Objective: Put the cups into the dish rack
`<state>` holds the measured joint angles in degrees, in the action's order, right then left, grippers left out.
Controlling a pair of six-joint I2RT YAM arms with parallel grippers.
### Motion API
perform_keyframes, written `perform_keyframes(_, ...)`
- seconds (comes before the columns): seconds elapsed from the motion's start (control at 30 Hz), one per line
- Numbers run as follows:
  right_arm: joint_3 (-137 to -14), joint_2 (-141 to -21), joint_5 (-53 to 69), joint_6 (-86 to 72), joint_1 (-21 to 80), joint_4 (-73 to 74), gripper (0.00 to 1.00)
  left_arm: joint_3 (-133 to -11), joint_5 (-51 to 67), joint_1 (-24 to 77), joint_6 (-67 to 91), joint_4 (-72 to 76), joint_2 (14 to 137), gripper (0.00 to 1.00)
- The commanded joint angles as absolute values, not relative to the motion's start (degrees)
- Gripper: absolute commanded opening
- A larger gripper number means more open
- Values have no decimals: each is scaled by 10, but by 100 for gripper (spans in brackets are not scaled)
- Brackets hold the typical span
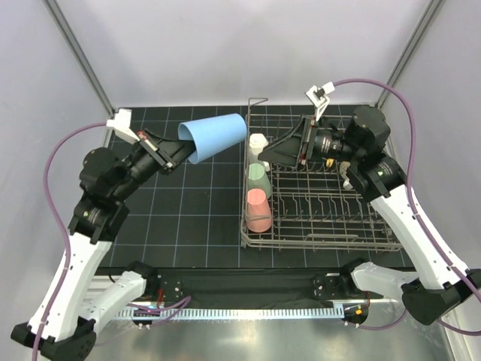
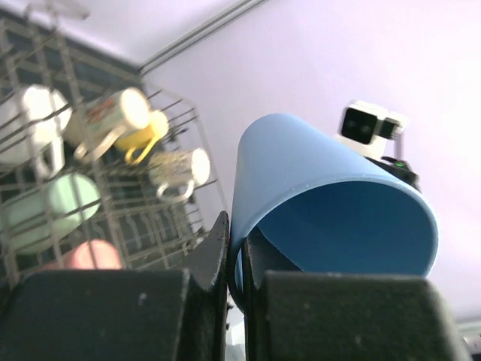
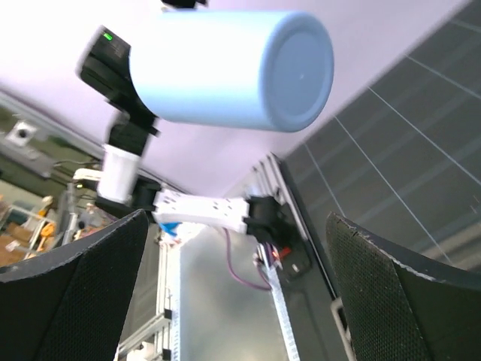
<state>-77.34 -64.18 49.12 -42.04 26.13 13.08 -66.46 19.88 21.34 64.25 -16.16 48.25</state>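
Observation:
My left gripper [image 1: 179, 151] is shut on the rim of a blue cup [image 1: 214, 136] and holds it in the air, lying sideways, just left of the grey wire dish rack [image 1: 323, 241]. In the left wrist view the fingers pinch the blue cup's [image 2: 323, 203] wall, one inside and one outside. The rack's left row holds a white cup [image 1: 258, 143], a pale green cup [image 1: 257, 174] and a pink cup [image 1: 258, 210]. My right gripper [image 1: 272, 153] is open and empty above the rack, facing the blue cup [image 3: 225, 68].
In the left wrist view the rack [image 2: 173, 218] also holds a cream mug [image 2: 113, 120], a yellow mug [image 2: 150, 135] and another white mug [image 2: 180, 171]. A black gridded mat [image 1: 188, 203] covers the table left of the rack.

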Motion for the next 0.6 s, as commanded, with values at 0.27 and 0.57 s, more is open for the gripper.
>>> perform_keyframes(0.27, -778, -684, 479, -578, 337, -142, 100, -621, 204, 213, 664, -3, 395, 0)
perform_keyframes(0.57, -799, -730, 416, -627, 378, -231, 100, -615, 242, 213, 683, -3, 406, 1)
